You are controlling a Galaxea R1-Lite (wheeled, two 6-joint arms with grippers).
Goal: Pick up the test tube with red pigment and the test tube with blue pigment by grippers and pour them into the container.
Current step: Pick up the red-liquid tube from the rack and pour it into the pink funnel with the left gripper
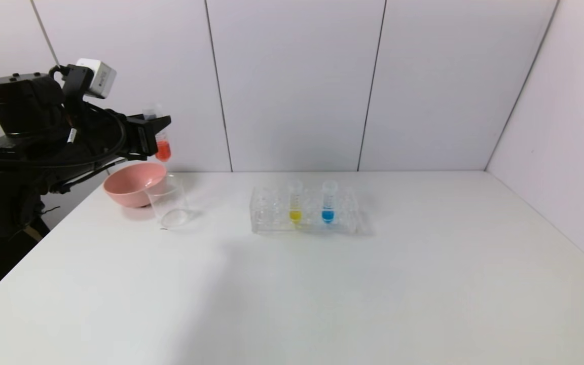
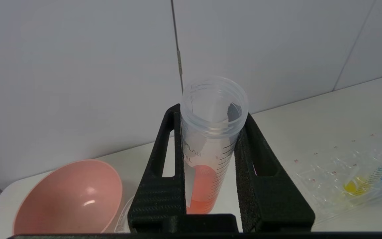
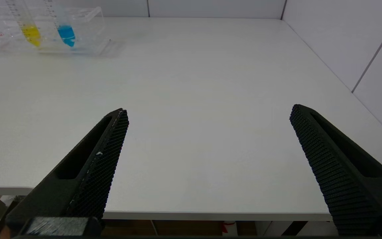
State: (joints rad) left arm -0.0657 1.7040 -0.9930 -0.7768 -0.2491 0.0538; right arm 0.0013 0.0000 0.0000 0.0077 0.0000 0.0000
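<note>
Red-orange liquid sits in the rounded tip of the red tube (image 1: 161, 142), held upright in the air at far left, above the beaker (image 1: 169, 204) and the pink bowl (image 1: 132, 183). Left gripper (image 1: 157, 133) is clamped on the tube's upper half, both fingers (image 2: 159, 172) pressed to its sides, open mouth up. Beaker stands on the white table (image 1: 322, 284), touching the bowl's near right side. Blue tube (image 1: 328, 202) stands in the clear rack (image 1: 304, 212) mid-table, just right of a yellow tube (image 1: 295, 203). Right gripper (image 3: 209, 114) hangs at the table's near edge, fingers spread wide, nothing between them.
</note>
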